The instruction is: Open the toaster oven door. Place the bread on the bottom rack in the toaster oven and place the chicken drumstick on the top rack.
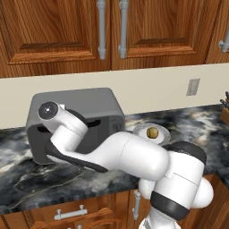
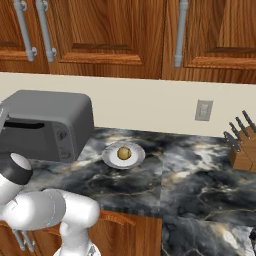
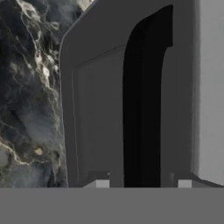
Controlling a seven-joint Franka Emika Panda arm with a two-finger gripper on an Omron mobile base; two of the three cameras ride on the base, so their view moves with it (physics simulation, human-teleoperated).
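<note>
The grey toaster oven [image 1: 89, 105] [image 2: 50, 112] stands at the left of the counter, with my arm reaching across its front. In the hand view, rolled sideways, the toaster oven door [image 3: 98, 118] is close up, and a dark handle runs along its upper edge, and the door is shut. My gripper [image 3: 143, 184] is at that handle with its fingertips [image 3: 101, 184] spread apart and nothing clamped between them. The bread [image 1: 152, 133] [image 2: 124, 153] lies on a small plate [image 1: 166, 133] [image 2: 107, 156] right of the oven. The chicken drumstick and both racks are hidden.
A knife block [image 2: 243, 147] [image 1: 225, 112] stands at the far right of the dark marble counter [image 2: 190, 185]. Wooden wall cabinets hang above and drawer fronts run below the counter edge.
</note>
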